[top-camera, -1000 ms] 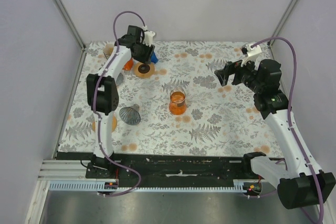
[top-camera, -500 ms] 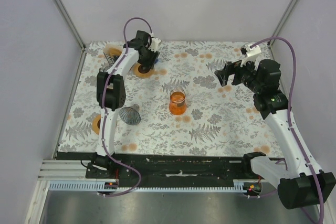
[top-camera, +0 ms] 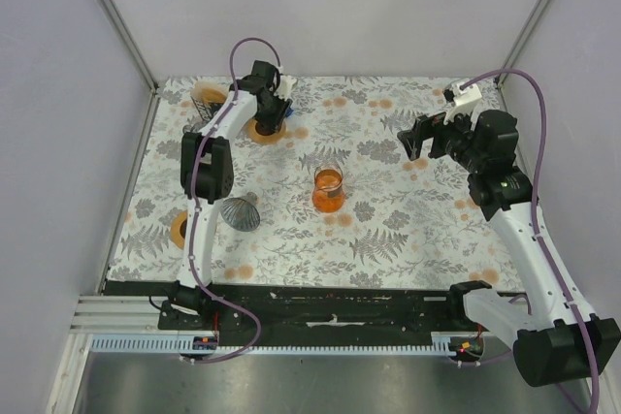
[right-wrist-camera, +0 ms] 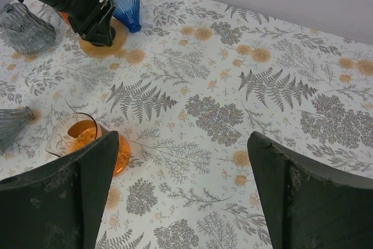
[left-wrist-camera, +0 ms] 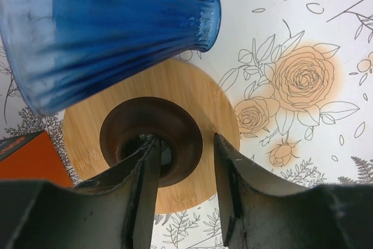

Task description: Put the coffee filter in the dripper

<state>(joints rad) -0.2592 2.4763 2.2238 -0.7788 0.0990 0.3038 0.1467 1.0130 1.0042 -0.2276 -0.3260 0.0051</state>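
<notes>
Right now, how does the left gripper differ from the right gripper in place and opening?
The left gripper is low over the wooden disc at the far left; the right gripper hangs high in the air on the right. The left gripper's jaws stand partly open astride the wall of the dark ring; the right gripper's are wide open. Neither visibly grips anything.

The top camera looks down from behind the arm bases over the whole table. The left wrist camera sits very close above a wooden disc and blue cup; the right wrist camera sees both from afar, slantwise
</notes>
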